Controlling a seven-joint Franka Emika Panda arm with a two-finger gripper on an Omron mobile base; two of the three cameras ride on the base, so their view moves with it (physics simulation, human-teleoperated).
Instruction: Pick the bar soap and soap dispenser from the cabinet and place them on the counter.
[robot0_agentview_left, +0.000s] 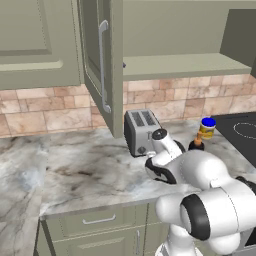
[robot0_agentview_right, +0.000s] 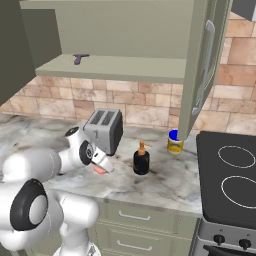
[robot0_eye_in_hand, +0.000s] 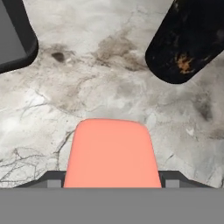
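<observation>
Salmon-pink flat bar soap (robot0_eye_in_hand: 111, 153) lying on grey-beige marbled stone counter (robot0_agentview_right: 165, 182), just before silver two-slot toaster (robot0_agentview_right: 104, 129). Small black soap dispenser bottle (robot0_agentview_right: 141, 161) standing right of soap. Yellow blue-lidded jar (robot0_agentview_right: 174, 142) sitting behind dispenser, under open olive-green wall cabinet (robot0_agentview_right: 120, 67). Black glass stovetop (robot0_agentview_right: 230, 175) lying at right.

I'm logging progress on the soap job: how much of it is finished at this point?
The soap dispenser already stands on the counter. The bar soap sits low over the counter between the gripper's fingers; whether it is clamped or released is unclear. Left: letting go and backing away.
</observation>
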